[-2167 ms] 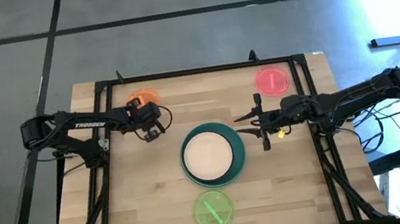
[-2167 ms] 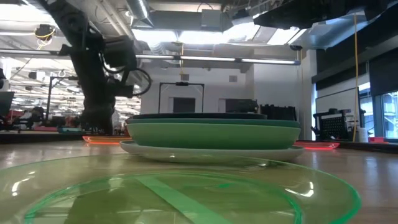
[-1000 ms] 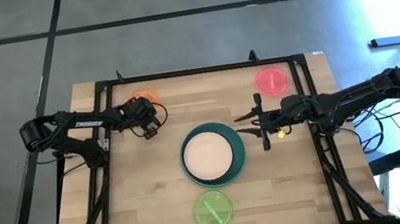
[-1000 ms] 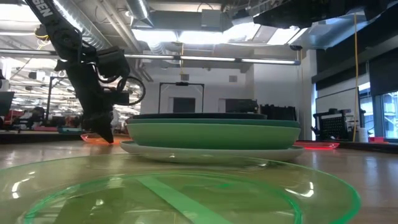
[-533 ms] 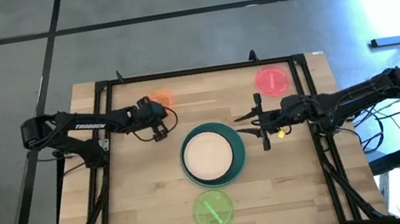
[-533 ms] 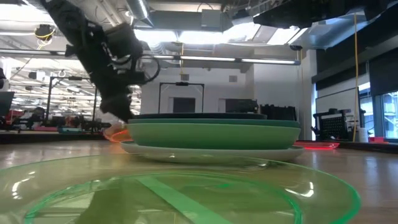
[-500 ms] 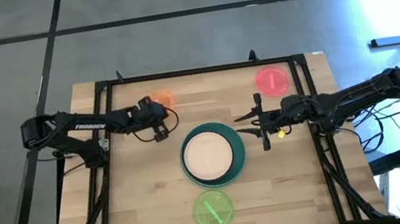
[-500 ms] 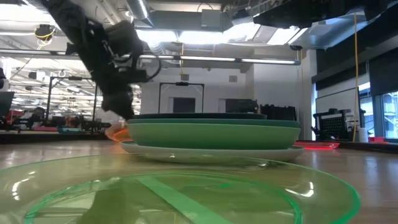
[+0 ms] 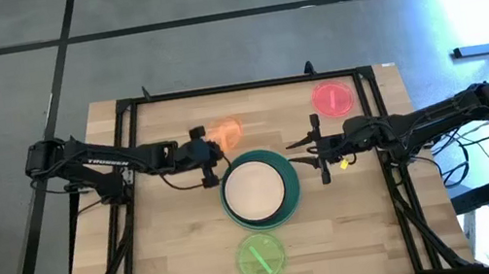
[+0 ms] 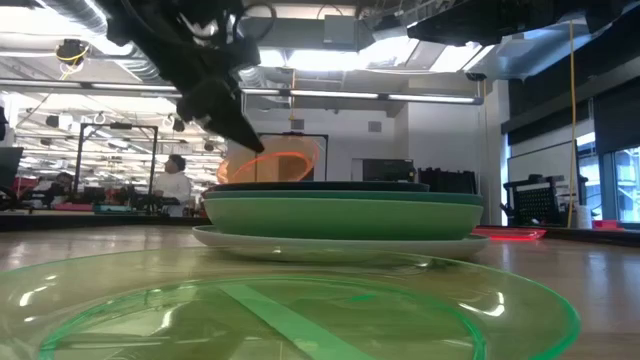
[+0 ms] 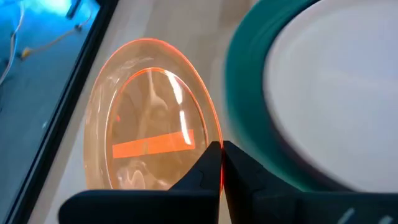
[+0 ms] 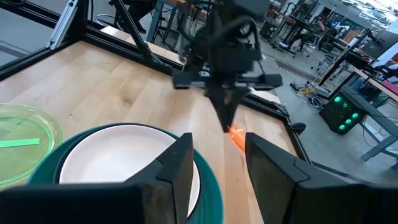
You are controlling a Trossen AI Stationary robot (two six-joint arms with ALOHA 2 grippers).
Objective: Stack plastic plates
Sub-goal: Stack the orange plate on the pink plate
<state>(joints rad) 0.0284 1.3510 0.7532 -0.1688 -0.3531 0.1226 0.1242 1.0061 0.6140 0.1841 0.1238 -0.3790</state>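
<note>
plates sit in a stack point(image 9: 260, 190) at the middle of the wooden table point(image 9: 184, 255): we see a round pale plastic plate on top inside a larger teal plastic plate, and in the low view a green plate point(image 10: 345, 215) and a pale grey-blue plate point(image 10: 340, 243) beneath them. our left gripper point(image 9: 209, 148) sits just beside the stack's far left edge, its fingers point(image 11: 205, 169) pinched narrow on the rim of a small translucent orange plastic plate point(image 9: 226, 133). we hold that plate lifted and tilted above table level, close to the teal rim; in the low view it shows above the stack's top point(image 10: 280, 162). a small translucent lime plastic plate point(image 9: 261, 256) lies flat on the near side of the table, apart from the stack. a small pink-red translucent plate point(image 9: 332, 98) lies at the far right. our right gripper point(image 9: 317, 150) waits just beside the stack's right edge, its fingers point(image 12: 174, 171) spread apart and empty. a person point(image 10: 175, 183) shows in the room beyond.
</note>
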